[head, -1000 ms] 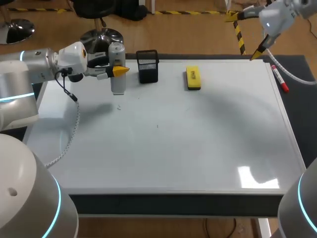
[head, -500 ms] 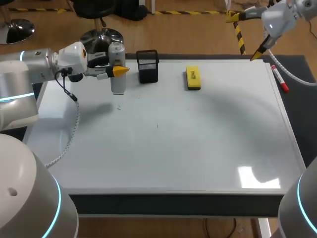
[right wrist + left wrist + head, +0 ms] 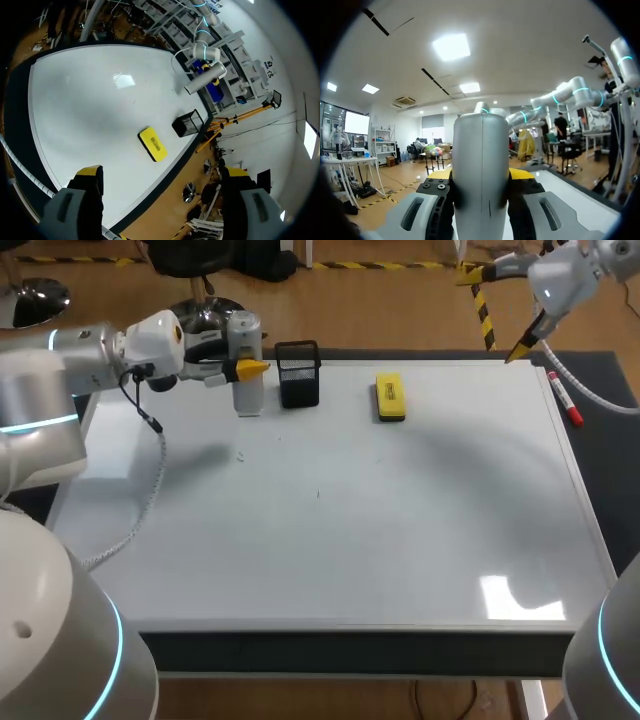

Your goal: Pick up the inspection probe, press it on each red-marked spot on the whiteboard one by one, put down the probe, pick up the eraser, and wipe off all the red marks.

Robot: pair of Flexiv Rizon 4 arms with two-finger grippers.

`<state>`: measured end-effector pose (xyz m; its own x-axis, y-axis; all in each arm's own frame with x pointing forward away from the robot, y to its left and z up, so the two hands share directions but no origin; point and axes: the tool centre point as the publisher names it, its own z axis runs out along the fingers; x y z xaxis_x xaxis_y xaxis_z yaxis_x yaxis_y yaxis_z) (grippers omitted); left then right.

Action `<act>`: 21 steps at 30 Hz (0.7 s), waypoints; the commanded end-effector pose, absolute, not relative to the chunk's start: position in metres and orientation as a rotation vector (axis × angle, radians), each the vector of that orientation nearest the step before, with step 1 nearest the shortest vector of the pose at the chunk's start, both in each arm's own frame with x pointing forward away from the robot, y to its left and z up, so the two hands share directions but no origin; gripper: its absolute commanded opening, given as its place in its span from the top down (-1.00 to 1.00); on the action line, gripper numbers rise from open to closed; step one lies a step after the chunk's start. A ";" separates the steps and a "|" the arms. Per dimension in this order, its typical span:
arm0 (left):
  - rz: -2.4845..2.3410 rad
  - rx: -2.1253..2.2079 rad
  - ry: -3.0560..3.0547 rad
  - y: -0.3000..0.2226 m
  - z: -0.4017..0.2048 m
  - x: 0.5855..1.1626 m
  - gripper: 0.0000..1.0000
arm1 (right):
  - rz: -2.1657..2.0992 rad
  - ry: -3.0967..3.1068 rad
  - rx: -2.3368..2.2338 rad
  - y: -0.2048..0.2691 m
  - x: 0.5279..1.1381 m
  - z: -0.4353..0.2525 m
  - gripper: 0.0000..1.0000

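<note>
Since the left gripper (image 3: pixel 245 368) is clamped on the probe (image 3: pixel 249 395), with a finger on each side of the grey cylinder as the left wrist view shows, the pick-up step looks done and the pressing step is the one in hand. The probe stands upright near the far left corner of the board (image 3: pixel 400 540), just beside the black mesh holder (image 3: pixel 298 373). Whether its foot is clear of the board or resting on it I cannot tell.

Next, as I judge it, the left arm must carry the probe to the first red mark and press straight down. That calls for finding the marks, and no plain red spot shows on the board from the head view. There are only a few faint specks toward the left and middle, too small to give a colour, so the target is uncertain.

Along the far edge, past the holder, lies the yellow eraser (image 3: pixel 390 397), untouched and waiting for the wiping step. A red marker (image 3: pixel 565 400) lies at the right edge.

High over the far right corner, the right gripper (image 3: pixel 495 310) hangs with its fingers spread wide and nothing between them, well apart from everything on the board.
</note>
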<state>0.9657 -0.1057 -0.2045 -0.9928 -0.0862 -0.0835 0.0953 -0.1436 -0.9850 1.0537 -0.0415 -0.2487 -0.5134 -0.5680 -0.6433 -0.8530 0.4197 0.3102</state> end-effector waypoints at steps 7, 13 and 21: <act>-2.310 0.113 1.966 -0.131 -0.184 1.005 1.00 | 0.860 2.238 -1.211 -0.042 1.054 -0.248 -1.00; -2.322 0.162 1.957 -0.146 -0.169 1.026 1.00 | 0.860 2.238 -1.211 -0.042 1.054 -0.248 -1.00; -2.347 0.185 1.931 -0.159 -0.161 1.049 1.00 | 0.860 2.238 -1.211 -0.042 1.054 -0.248 -1.00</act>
<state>1.0361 -0.1532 -0.1595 -0.9878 -0.0490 -0.1478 0.1544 -0.1831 -0.9709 1.0535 -0.0415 -0.2486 -0.5134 -0.5685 -0.6428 -0.8530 0.4199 0.3100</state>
